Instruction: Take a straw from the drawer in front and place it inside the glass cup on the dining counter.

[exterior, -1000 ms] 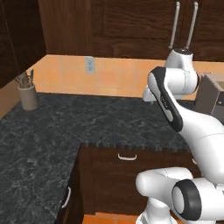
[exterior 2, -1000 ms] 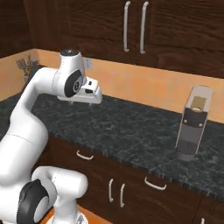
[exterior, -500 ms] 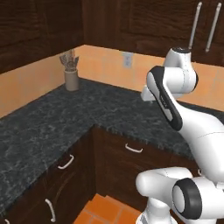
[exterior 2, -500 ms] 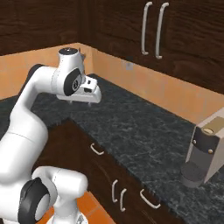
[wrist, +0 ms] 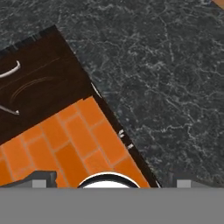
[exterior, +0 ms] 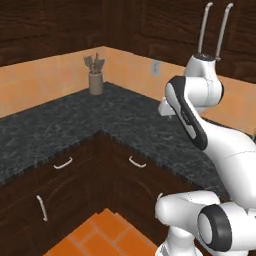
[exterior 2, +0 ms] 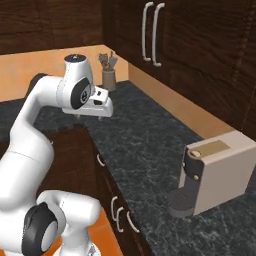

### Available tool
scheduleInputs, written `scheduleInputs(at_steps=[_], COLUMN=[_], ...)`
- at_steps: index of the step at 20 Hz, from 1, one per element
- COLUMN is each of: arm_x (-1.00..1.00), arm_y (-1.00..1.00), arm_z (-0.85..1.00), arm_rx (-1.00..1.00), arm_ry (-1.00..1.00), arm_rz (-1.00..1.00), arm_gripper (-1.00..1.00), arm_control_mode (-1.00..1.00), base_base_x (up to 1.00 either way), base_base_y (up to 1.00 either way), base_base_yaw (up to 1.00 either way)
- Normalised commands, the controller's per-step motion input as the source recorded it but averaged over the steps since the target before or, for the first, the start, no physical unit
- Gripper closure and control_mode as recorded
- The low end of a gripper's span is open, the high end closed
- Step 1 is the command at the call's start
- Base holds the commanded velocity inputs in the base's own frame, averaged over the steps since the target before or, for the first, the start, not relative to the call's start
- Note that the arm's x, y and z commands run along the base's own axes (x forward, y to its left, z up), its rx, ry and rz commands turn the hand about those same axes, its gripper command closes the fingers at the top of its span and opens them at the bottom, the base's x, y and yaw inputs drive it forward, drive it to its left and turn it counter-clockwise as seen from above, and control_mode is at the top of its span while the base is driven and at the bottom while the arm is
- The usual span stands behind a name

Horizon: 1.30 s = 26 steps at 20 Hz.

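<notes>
A: Where's the drawer?
B: Closed drawer fronts [exterior: 64, 165] sit under the black counter [exterior: 60, 125].
A: The tool?
B: The tool [exterior 2: 102, 102] hangs above the counter corner; it's apart. A utensil holder [exterior: 95, 82] stands by the wall.

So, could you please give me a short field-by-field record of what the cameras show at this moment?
setting: corner of a black speckled counter over dark wood cabinets, orange tile floor
on counter: utensil holder in the far corner; beige coffee machine at the right
drawers: closed, curved silver handles
arm: raised above the counter, hand angled down over the counter edge
claw: fingertips wide apart, open
straw, glass cup: none to report
</notes>
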Motion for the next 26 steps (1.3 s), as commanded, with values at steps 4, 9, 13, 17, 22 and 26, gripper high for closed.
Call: scheduleInputs(at_steps=[4, 9, 13, 17, 22, 26], arm_x=[0.0, -0.01, 0.0, 0.01, 0.21, 0.39], arm_y=[0.0, 0.09, 0.74, 0.65, 0.6, 0.42], arm_z=[0.0, 0.0, -0.17, -0.48, -0.65, -0.66], arm_rx=[0.0, -0.01, -0.21, -0.33, -0.38, -0.37], arm_ry=[0.0, 0.0, -0.02, -0.01, 0.0, 0.03], arm_rz=[0.0, 0.26, 0.1, 0.02, 0.0, 0.0], arm_gripper=[-1.0, -1.0, -1.0, -1.0, -1.0, -1.0], arm_control_mode=[1.0, -1.0, -1.0, -1.0, -1.0, -1.0], base_base_x=[0.0, 0.0, 0.0, 0.0, 0.0, 0.0], base_base_y=[-0.79, 0.0, 0.0, 0.0, 0.0, 0.0], base_base_yaw=[0.39, 0.0, 0.0, 0.0, 0.0, 0.0])
